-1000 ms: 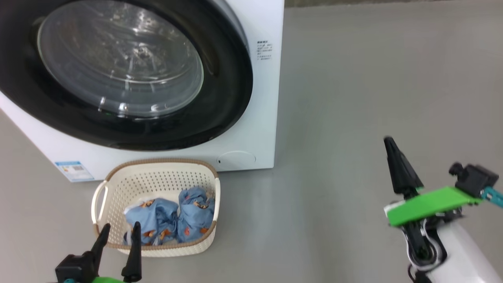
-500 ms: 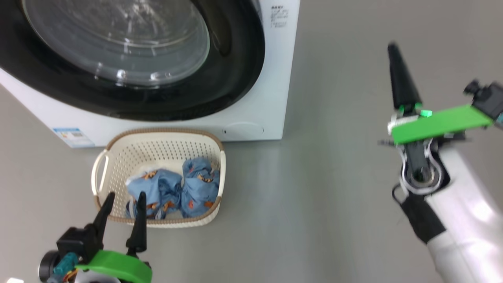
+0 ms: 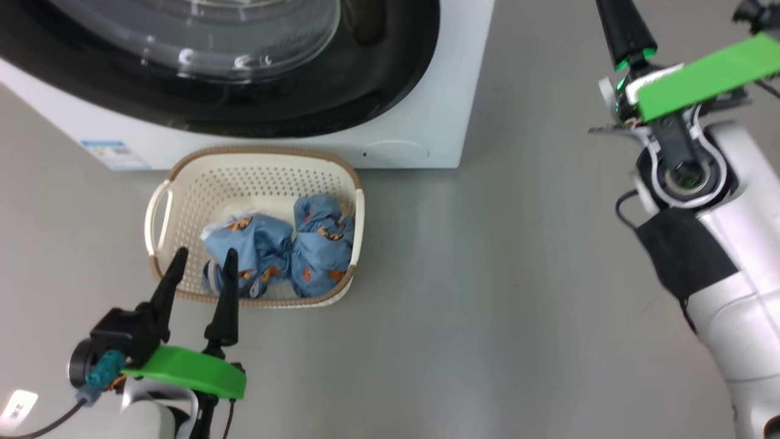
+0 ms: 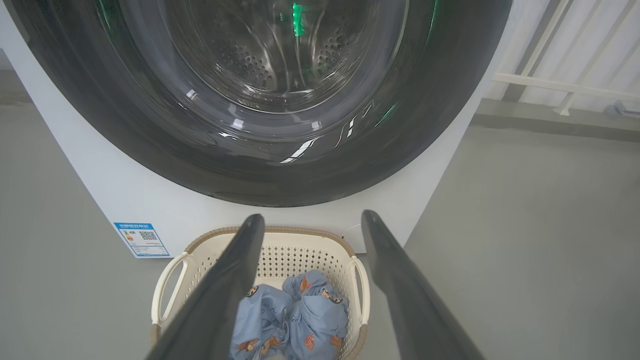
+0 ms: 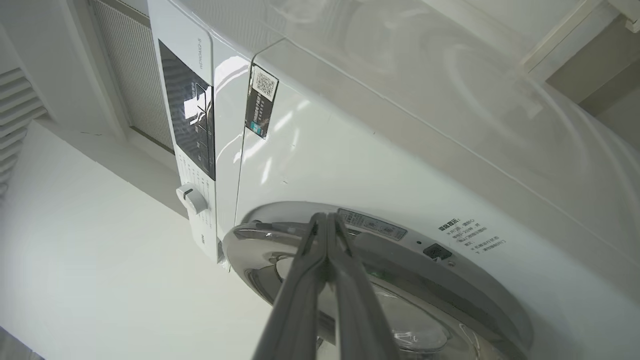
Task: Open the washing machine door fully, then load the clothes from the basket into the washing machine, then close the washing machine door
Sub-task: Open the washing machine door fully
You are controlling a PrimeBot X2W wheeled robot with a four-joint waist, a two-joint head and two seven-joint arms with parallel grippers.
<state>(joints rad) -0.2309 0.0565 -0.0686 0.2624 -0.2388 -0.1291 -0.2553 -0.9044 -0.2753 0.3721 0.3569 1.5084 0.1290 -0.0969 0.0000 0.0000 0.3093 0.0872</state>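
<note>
1. Because the door (image 3: 372, 91) is only slightly ajar, I take the first step, opening it, as the one in hand; nothing has been loaded.
2. Nearest me the left gripper (image 3: 206, 251) hovers low, aimed at the basket (image 3: 256, 152). Its two long, dark, tapered fingers are spread wide and hold nothing.
3. Just beyond it the basket sits on the smooth grey floor (image 3: 499, 274), close against the washer (image 3: 426, 122). It is cream plastic with rounded corners, perforated walls, a brown woven-look rim and looped side handles.
4. The clothes (image 3: 317, 250) are all in the basket, bunched toward its right side. They are soft, crumpled light blue cloth with small orange-brown prints and a little white at the left edge. They should handle limp and may trail.
5. Behind the basket the washer's front is hard glossy white, with a blue sticker (image 3: 114, 153) low on the left and a round flap (image 3: 394, 150) low on the right.
6. Above these the door has a wide, slick black rim around bulging clear glass. In the left wrist view the perforated steel drum shows through it.
7. Farthest, the right gripper (image 5: 327, 216) is raised beside the door's right edge, its fingers pressed together with nothing between them.
8. Next, I reckon, that narrow tip must catch the door's edge or handle. A darker hollow in the rim's right side may be the handle, though I cannot be sure. The tip then has to pull in a wide arc, and the glossy rim could let it slip.
</note>
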